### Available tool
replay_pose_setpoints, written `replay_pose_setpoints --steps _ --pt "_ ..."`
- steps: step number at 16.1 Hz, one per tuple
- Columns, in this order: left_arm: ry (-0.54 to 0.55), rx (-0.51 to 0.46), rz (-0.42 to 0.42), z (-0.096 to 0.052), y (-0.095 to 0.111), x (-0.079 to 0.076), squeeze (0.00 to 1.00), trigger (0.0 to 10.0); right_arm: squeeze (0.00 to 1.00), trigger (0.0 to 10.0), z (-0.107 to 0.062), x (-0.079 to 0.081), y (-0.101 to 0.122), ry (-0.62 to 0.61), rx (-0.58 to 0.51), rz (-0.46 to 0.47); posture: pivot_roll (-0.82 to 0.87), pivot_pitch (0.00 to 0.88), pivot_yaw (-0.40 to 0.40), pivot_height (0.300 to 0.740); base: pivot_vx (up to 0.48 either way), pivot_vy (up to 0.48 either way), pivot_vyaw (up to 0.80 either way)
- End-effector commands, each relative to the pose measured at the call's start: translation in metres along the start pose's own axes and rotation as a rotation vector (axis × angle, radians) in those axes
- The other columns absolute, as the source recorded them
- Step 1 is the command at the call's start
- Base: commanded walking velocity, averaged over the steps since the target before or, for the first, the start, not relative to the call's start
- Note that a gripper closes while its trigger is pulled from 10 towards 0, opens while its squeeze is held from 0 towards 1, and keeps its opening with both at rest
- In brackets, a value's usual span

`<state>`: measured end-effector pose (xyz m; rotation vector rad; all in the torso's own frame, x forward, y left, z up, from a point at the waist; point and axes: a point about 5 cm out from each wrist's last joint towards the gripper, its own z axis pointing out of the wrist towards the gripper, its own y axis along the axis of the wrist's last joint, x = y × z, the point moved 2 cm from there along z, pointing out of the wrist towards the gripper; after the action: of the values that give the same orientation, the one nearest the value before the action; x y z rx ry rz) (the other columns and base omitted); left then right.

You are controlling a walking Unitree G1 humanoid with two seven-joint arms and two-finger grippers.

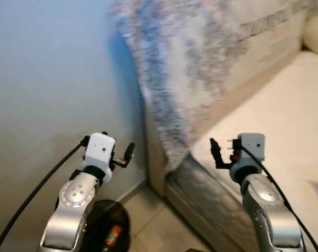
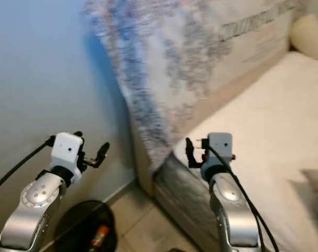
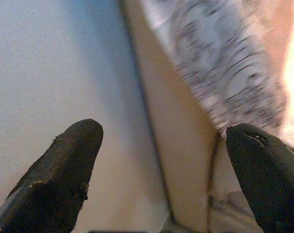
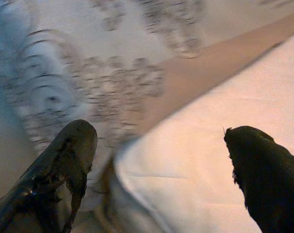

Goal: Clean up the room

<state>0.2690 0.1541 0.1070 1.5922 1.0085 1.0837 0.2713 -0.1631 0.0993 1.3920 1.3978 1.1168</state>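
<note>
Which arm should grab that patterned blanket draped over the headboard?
Probably the right claw: it is open, over the mattress corner just below the blanket. The left claw is nearer the wall.

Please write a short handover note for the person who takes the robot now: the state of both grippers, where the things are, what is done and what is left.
Left gripper: open, holding nothing, raised near the wall.
Right gripper: open, holding nothing, raised over the corner of the bed.
Things: a grey patterned blanket hangs over the headboard at the bed's corner; a pillow lies at the far end. A round black object sits on the floor beside the bed.
Done: nothing can be told from here.
Left: probably to tidy the blanket; neither gripper touches it yet.
</note>
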Motion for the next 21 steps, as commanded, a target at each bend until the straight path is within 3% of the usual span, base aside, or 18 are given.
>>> replay_pose_setpoints --steps 1,5,8,15,18,21 --pt "0.011 -0.007 0.02 0.0 0.005 0.004 0.0 10.0 1.0 10.0 0.0 0.003 0.003 0.008 -0.019 0.008 0.01 0.0 0.027 0.74 0.0 -0.368 0.0" --pt "0.008 -0.004 0.026 0.001 0.003 0.007 0.0 10.0 0.96 10.0 0.001 0.004 0.003 0.01 -0.021 0.007 0.01 0.0 0.034 0.74 0.0 -0.356 0.0" --pt "0.015 0.002 0.039 0.003 0.001 0.009 0.0 10.0 0.89 10.0 0.001 0.004 0.004 0.007 -0.038 0.013 0.01 0.0 0.032 0.74 0.0 0.0 -0.8" --pt "0.034 0.004 0.034 0.002 -0.004 0.011 0.0 10.0 0.89 10.0 0.001 0.003 0.005 0.0 -0.052 -0.002 0.02 0.0 0.025 0.74 0.0 0.0 -0.8" --pt "0.049 0.001 0.026 0.003 -0.006 0.013 0.0 10.0 0.89 10.0 0.001 0.003 0.015 -0.015 -0.112 -0.023 0.02 0.0 0.023 0.74 0.0 0.0 -0.8" --pt "0.076 -0.013 0.004 0.005 -0.004 0.017 0.0 10.0 0.9 10.0 0.003 -0.005 0.018 -0.053 -0.116 -0.043 0.02 0.0 0.019 0.74 0.0 0.0 -0.8"
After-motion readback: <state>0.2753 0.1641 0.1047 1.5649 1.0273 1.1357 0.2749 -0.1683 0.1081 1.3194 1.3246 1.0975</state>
